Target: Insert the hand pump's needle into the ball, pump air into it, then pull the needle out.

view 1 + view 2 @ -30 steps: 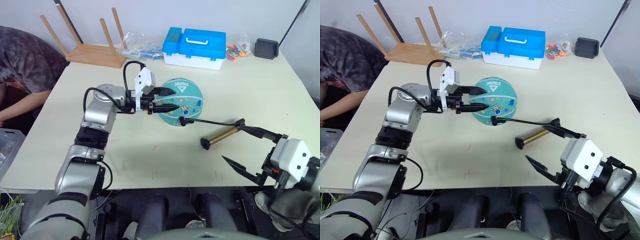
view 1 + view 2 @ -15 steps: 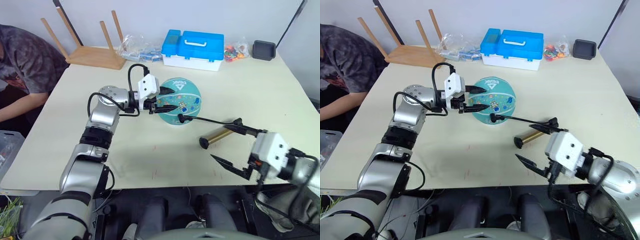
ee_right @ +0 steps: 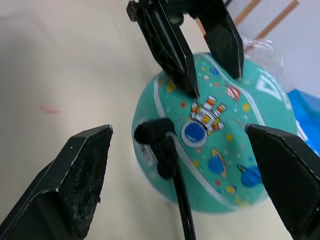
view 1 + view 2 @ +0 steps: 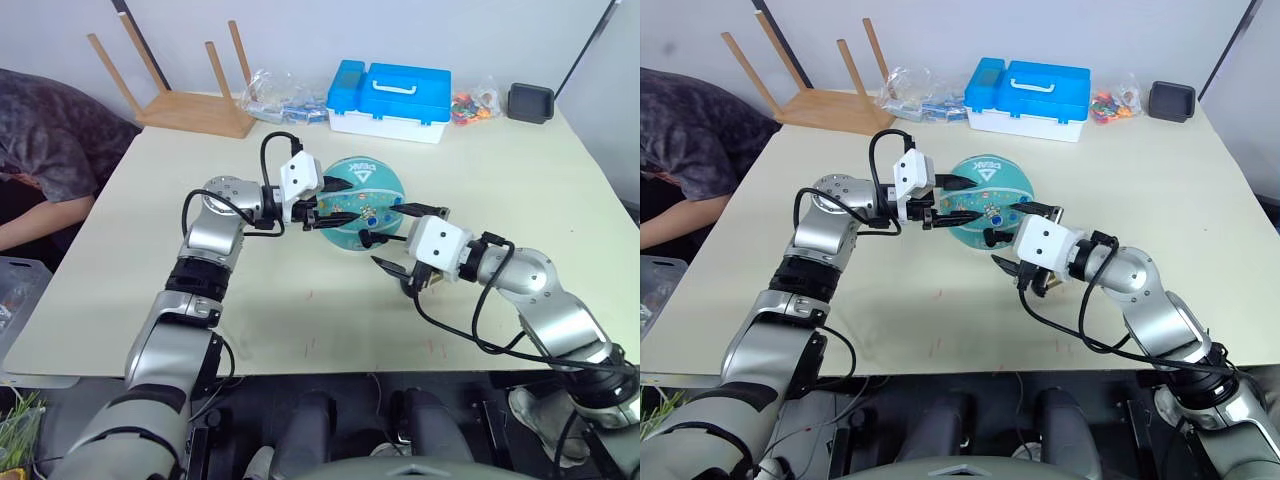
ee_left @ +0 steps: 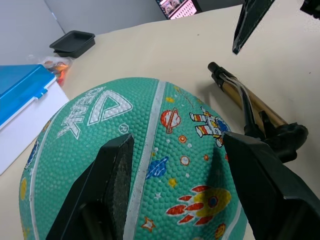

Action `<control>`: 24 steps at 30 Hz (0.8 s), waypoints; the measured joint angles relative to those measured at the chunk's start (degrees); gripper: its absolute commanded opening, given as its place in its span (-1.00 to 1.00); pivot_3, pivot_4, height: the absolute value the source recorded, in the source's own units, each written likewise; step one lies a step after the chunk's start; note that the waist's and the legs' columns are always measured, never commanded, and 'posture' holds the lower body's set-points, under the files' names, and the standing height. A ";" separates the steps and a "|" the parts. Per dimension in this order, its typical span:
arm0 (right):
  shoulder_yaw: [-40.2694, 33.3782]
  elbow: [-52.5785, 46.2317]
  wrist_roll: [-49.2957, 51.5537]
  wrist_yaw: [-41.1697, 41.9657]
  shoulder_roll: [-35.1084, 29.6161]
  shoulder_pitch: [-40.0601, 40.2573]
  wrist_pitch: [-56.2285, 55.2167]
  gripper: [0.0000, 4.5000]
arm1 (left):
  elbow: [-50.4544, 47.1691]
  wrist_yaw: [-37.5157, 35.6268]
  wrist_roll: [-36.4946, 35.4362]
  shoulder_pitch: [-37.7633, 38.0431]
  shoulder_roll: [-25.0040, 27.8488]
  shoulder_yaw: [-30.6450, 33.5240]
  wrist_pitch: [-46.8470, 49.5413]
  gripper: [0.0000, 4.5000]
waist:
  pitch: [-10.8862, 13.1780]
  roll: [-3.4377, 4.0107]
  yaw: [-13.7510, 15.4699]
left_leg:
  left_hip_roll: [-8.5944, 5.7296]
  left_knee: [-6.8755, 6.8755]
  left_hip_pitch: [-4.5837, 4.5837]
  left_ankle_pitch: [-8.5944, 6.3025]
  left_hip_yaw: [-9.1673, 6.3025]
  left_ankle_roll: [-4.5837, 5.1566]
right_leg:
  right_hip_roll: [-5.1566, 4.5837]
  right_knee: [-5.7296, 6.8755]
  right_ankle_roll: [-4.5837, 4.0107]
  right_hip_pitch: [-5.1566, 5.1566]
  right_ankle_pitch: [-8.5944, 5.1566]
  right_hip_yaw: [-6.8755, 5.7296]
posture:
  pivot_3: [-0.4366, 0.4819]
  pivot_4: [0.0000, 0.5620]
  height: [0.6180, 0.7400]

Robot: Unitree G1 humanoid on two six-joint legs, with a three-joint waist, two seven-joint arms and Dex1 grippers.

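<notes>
The teal ball (image 4: 365, 200) with cartoon prints sits mid-table. My left gripper (image 4: 349, 198) is open, its fingers (image 5: 112, 185) lying over the ball's left side. My right gripper (image 4: 388, 233) is open in front of the ball, its fingertips either side of the black hose fitting (image 3: 156, 134) that rests against the ball's front. The needle is hidden at that fitting. The hand pump's bronze cylinder (image 5: 251, 102) lies on the table just right of the ball, mostly behind my right gripper in the eye views.
A blue-and-white toolbox (image 4: 390, 98), bags of small toys (image 4: 275, 95) and a black tray (image 4: 530, 100) line the far edge. An overturned wooden stool (image 4: 180, 100) lies at the back left. A person (image 4: 45, 150) leans at the table's left side.
My right arm has swung in from the table's front right corner to the ball, its open fingers now around the hose end. The left gripper stays on the ball.
</notes>
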 measured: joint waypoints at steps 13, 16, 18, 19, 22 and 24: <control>4.55 8.79 -9.30 1.50 1.87 -3.95 -5.14 0.07 | -0.22 1.38 0.00 0.09 -0.28 0.03 1.06 0.32 | 0.00 0.00 -0.04 | 0.00 0.00 0.01 0.00 -0.02 0.00 | 0.04 0.03 0.00 -0.02 0.01 0.04 | -0.05 -0.47 1.00; 5.24 8.73 -10.89 1.97 2.32 -4.22 -4.61 0.07 | -0.67 1.45 -0.04 0.44 -0.27 0.09 1.21 0.32 | 0.00 0.00 -0.02 | 0.01 0.00 0.01 0.00 -0.03 0.00 | 0.05 0.03 0.00 -0.02 0.01 0.04 | -0.05 -0.47 1.00; 5.50 8.73 -12.11 2.34 2.74 -4.22 -3.72 0.07 | -1.58 1.65 -0.10 1.05 -0.24 0.35 1.52 0.32 | 0.00 0.00 -0.06 | 0.01 0.00 0.00 0.00 -0.01 0.00 | 0.05 0.03 0.00 -0.02 0.01 0.06 | -0.05 -0.47 1.00; 5.50 8.70 -12.35 2.39 3.07 -4.22 -3.47 0.07 | -1.81 1.73 -0.25 1.22 -0.24 0.40 1.73 0.32 | 0.00 0.00 -0.06 | 0.01 0.00 0.00 0.00 -0.01 0.00 | 0.05 0.03 0.00 -0.03 0.01 0.06 | -0.05 -0.47 1.00; 5.61 8.64 -13.45 2.46 3.89 -4.22 -2.66 0.07 | -2.63 2.05 -0.40 1.63 -0.20 0.50 2.39 0.32 | 0.00 0.00 -0.07 | 0.01 0.00 0.00 0.00 -0.03 0.00 | 0.07 0.03 -0.01 -0.03 0.01 0.05 | -0.05 -0.47 1.00; 5.69 8.64 -14.14 2.46 4.31 -4.22 -2.52 0.07 | -3.10 2.19 -0.40 1.83 -0.10 0.50 2.65 0.32 | 0.00 0.00 -0.07 | 0.01 0.00 0.00 0.00 -0.02 0.00 | 0.07 0.03 -0.01 -0.03 0.01 0.06 | -0.05 -0.47 1.00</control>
